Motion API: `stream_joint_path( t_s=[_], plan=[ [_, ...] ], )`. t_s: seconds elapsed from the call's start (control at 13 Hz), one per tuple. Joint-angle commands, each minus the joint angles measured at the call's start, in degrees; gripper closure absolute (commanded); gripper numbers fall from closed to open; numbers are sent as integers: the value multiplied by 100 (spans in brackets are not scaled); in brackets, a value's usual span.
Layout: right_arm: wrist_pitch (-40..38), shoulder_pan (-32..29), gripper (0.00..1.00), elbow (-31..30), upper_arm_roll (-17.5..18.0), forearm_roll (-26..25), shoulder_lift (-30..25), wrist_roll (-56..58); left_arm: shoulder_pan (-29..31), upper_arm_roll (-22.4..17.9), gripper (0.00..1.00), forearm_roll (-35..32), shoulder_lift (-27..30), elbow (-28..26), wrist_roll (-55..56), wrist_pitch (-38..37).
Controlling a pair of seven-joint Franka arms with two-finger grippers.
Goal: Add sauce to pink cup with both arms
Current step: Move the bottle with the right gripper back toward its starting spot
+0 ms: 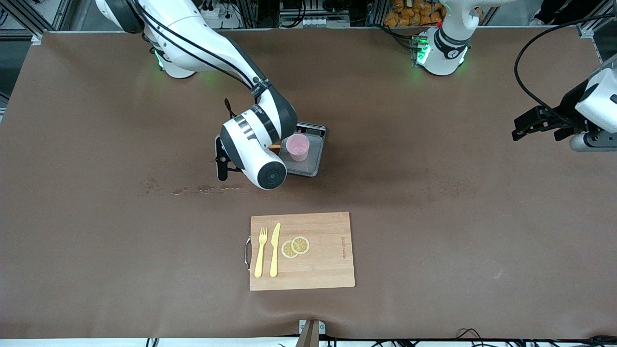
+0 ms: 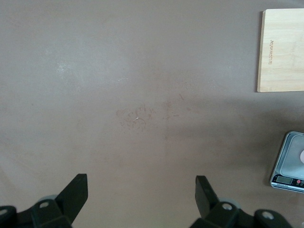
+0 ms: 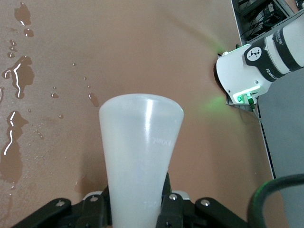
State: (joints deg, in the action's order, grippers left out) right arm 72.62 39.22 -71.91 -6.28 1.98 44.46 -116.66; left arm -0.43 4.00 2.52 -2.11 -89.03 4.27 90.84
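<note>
The pink cup (image 1: 297,147) stands upright on a small dark scale (image 1: 315,159) in the middle of the table. My right gripper (image 3: 135,197) is shut on the translucent whitish sauce bottle (image 3: 142,142) right beside the cup, on the side toward the right arm's end. In the front view the right wrist hides the bottle, and only a bit of orange cap (image 1: 274,146) shows next to the cup. My left gripper (image 1: 523,127) is open and empty in the air over the table's edge at the left arm's end; it also shows in the left wrist view (image 2: 141,183).
A wooden cutting board (image 1: 328,260) lies nearer the front camera than the scale, with a yellow fork (image 1: 261,253), a yellow knife (image 1: 275,250) and two lemon slices (image 1: 295,246) on it. Wet patches (image 1: 193,189) lie on the brown table beside the right wrist.
</note>
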Motion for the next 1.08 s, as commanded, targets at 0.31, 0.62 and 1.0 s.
stream_joint_path(
  t_s=[0.31, 0.62, 1.0],
  plan=[
    [-55, -861, 72, 63, 48, 628, -270, 1547, -62, -5, 0, -120, 53, -9, 66, -31],
    [-168, -1582, 73, 19, 65, 883, -385, 2830, -71, 13, 0, -120, 35, -10, 66, -31],
    [-405, -2653, 73, 2, 65, 1287, -473, 4560, -80, 56, 0, -120, 9, -10, 57, -31]
  ],
)
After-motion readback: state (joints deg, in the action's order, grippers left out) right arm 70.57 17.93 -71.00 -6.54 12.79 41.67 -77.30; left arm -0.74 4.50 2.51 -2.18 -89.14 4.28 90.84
